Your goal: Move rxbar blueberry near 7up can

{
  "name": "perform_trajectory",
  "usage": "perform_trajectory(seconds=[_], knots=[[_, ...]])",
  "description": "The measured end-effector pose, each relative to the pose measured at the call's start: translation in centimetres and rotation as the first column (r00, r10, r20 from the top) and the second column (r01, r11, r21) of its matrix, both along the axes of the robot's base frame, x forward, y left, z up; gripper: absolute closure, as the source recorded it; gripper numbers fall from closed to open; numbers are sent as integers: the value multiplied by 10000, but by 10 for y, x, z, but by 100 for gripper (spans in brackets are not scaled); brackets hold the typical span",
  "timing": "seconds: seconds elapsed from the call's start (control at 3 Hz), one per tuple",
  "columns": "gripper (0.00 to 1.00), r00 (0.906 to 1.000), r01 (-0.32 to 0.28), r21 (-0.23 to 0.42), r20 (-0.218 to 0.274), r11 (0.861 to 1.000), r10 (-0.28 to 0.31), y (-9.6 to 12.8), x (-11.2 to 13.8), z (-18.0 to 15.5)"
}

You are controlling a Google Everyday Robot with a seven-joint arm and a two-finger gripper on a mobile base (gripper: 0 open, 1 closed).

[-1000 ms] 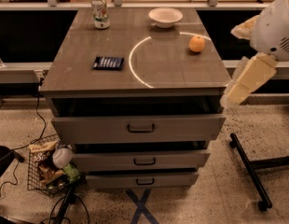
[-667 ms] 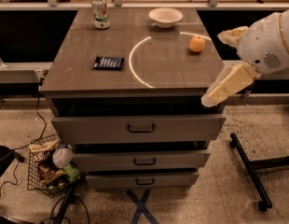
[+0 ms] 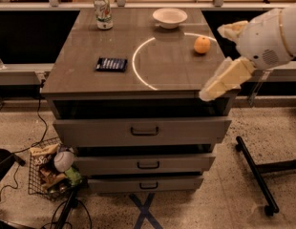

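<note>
One rxbar blueberry point(image 3: 111, 64), one 7up can point(image 3: 103, 12), gripper point(image 3: 219, 84) apparently far right

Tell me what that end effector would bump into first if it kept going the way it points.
The end effector, at a front corner of the cabinet, points down and left. It would probably meet the cabinet's front edge first, not the rxbar blueberry; depth is unclear.

My arm point(image 3: 267, 39) shows at the right edge — a bulky white joint — with its cream gripper point(image 3: 212, 89) slanting down and leftward, at mid-height.
</note>
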State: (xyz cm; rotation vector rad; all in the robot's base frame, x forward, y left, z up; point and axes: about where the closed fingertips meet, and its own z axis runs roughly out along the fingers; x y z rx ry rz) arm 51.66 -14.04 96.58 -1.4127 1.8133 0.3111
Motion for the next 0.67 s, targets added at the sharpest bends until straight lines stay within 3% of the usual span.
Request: perform_trajectory(seconds=[0.67], knots=[[0,9904,-780,1856,1271,9795,548,53,88,20]])
